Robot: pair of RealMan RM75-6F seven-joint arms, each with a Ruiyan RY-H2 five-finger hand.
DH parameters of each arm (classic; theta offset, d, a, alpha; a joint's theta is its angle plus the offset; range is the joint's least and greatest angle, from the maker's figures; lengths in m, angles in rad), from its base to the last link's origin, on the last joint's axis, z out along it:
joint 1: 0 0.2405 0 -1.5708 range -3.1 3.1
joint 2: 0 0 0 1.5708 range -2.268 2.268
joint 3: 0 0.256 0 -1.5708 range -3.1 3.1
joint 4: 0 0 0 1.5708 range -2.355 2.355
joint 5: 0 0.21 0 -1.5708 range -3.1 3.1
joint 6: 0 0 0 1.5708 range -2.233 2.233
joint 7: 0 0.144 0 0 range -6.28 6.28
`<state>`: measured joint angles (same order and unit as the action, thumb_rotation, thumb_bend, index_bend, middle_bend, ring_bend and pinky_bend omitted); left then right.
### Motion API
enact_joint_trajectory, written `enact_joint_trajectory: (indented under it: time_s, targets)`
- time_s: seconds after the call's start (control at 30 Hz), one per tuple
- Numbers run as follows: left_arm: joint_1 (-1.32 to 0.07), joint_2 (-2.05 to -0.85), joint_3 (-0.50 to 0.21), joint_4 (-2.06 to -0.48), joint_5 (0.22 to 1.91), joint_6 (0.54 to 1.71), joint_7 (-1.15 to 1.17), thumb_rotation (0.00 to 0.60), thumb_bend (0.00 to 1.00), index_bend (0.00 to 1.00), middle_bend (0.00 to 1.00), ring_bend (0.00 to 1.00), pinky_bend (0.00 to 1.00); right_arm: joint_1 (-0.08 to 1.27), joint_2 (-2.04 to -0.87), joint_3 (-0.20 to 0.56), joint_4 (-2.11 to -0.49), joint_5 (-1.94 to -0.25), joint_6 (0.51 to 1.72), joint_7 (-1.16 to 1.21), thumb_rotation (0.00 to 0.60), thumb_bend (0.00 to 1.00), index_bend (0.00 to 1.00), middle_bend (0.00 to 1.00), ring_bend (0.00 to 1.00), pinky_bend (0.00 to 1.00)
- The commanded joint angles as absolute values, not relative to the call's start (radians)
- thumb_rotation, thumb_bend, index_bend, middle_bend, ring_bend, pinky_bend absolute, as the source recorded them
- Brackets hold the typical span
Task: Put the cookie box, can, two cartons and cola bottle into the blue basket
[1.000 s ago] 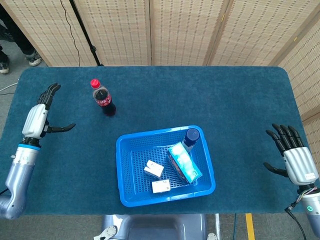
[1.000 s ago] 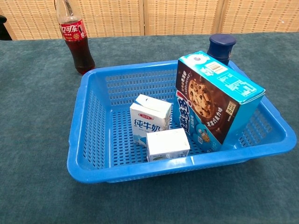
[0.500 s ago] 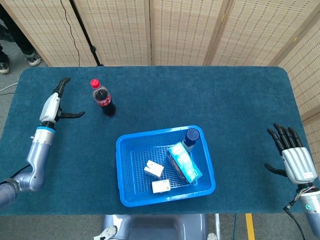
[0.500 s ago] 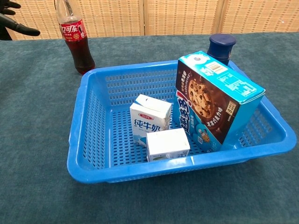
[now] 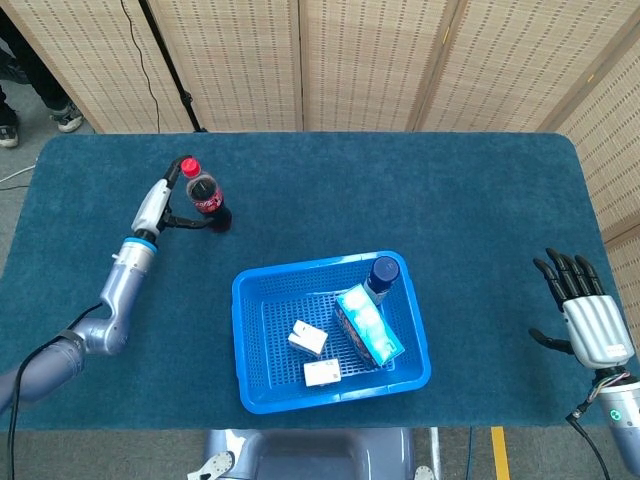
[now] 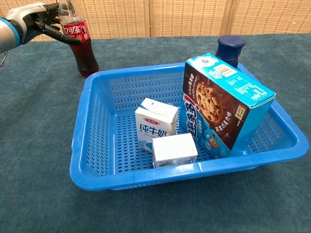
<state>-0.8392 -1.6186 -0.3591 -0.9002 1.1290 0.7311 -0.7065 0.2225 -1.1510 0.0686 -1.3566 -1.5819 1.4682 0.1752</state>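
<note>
Two cartons (image 6: 163,131), one cookie box (image 6: 221,104) and one can (image 6: 230,48) sit in the blue basket (image 6: 92,145). One cola bottle (image 5: 205,195) stands near the table's (image 5: 450,190) far left corner, with the left hand (image 5: 160,205) spread right beside it, holding nothing. The right hand (image 5: 588,320) is open at the right edge.

left hand (image 6: 36,17) at cola bottle (image 6: 77,41), blue basket (image 6: 92,126)

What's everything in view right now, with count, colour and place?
blue basket: one, blue, table centre-front
cookie box: one, teal and brown, tilted in the basket's right side
cartons: two, white, in the basket's middle
can: one, dark blue, at the basket's far right corner
cola bottle: one, dark with red label, upright on the table beyond the basket
table: one, dark teal
left robot hand: one, at the bottle's upper part, grip unclear
right robot hand: one, fingers spread, at right table edge
</note>
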Motion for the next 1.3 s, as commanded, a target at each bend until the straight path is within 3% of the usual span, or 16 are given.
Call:
enact_joint_trajectory:
  time_s: [0.03,0.1,0.17,0.23,0.33,0.6,0.83,1.07,1.3]
  targets:
    - [-0.866,-1.655,-0.355,-0.858,1.149,0.699,-0.724,0.600,0.19,0.00,0.00,0.00,0.03,0.224,-1.152,0.070,-1.356,-1.577,1.461,0.180,0.600,0.00,0.04,0.00,0.00,0.00]
    - [-0.874,-1.679,-0.364,-0.836,1.151,0.704,-0.741,0.600,0.33,0.00,0.02,0.02,0.11,0.226,-1.152,0.071,-1.353,-1.573,1.456,0.183,0.600,0.00,0.04,0.00,0.00,0.00]
    - [-0.878,-1.704,-0.375,-0.813,1.147,0.720,-0.749,0.600,0.42,0.06,0.11,0.09,0.21,0.226,-1.152,0.071,-1.352,-1.572,1.454,0.186,0.600,0.00,0.04,0.00,0.00,0.00]
    - [-0.883,-1.730,-0.382,-0.784,1.144,0.738,-0.744,0.600,0.49,0.18,0.23,0.19,0.29,0.225,-1.151,0.071,-1.351,-1.573,1.455,0.189,0.600,0.00,0.04,0.00,0.00,0.00]
    - [-0.886,-1.752,-0.389,-0.761,1.140,0.751,-0.740,0.600,0.50,0.26,0.29,0.25,0.33,0.224,-1.150,0.072,-1.351,-1.572,1.458,0.195,0.600,0.00,0.04,0.00,0.00,0.00]
    - [-0.867,-1.726,-0.396,-0.805,1.168,0.792,-0.774,0.600,0.50,0.29,0.30,0.26,0.36,0.223,-1.148,0.071,-1.351,-1.576,1.460,0.200,0.600,0.00,0.04,0.00,0.00,0.00]
    - [-0.812,-1.612,-0.390,-1.021,1.270,0.932,-0.833,0.600,0.50,0.30,0.31,0.27,0.36,0.223,-1.150,0.072,-1.355,-1.576,1.459,0.189,0.600,0.00,0.04,0.00,0.00,0.00]
    - [-0.750,-1.451,-0.378,-1.367,1.374,1.056,-0.825,0.600,0.50,0.30,0.31,0.27,0.36,0.222,-1.149,0.071,-1.365,-1.577,1.460,0.177,0.600,0.00,0.04,0.00,0.00,0.00]
    - [-0.712,-1.338,-0.329,-1.635,1.463,1.088,-0.838,0.600,0.50,0.31,0.31,0.27,0.36,0.219,-1.147,0.071,-1.371,-1.574,1.459,0.171,0.600,0.00,0.04,0.00,0.00,0.00]
